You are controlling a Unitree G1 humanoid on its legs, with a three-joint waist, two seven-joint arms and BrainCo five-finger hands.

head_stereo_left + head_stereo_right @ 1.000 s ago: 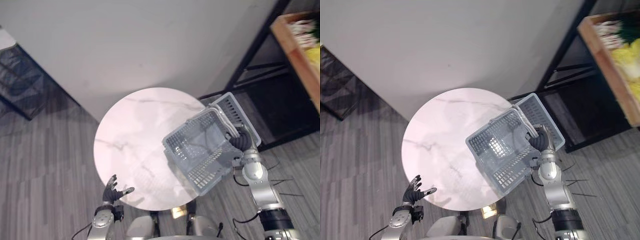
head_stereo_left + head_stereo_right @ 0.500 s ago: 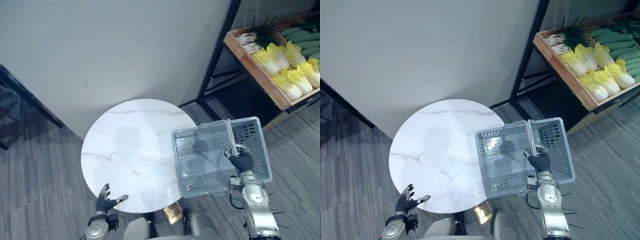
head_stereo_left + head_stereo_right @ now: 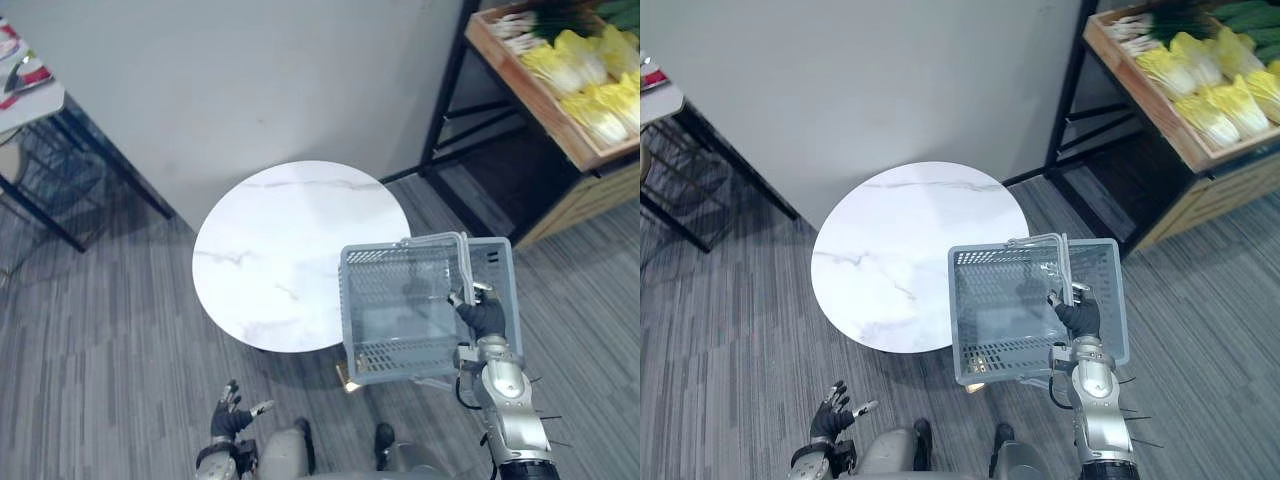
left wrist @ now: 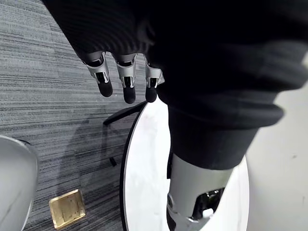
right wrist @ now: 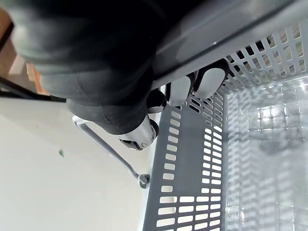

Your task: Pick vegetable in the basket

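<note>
Shifted mostly off the round table [image 3: 285, 250] since a second ago, the grey basket [image 3: 400, 358] is carried just beside its edge, the handle gripped by the curled fingers of the right hand [image 3: 485, 318]. Nothing is seen inside it. The vegetables [image 3: 590, 90] lie untouched on the wooden shelf [image 3: 535, 100], so picking is judged not begun; the left hand [image 3: 232, 418] is held low, fingers spread, empty.

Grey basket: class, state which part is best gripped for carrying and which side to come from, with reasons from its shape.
Grip the handle, coming from above the open top. Its thin bars arch over the rim of the basket, slim enough for fingers to curl round; the wide mesh walls probably offer no firm hold. The right hand grips it so.
</note>
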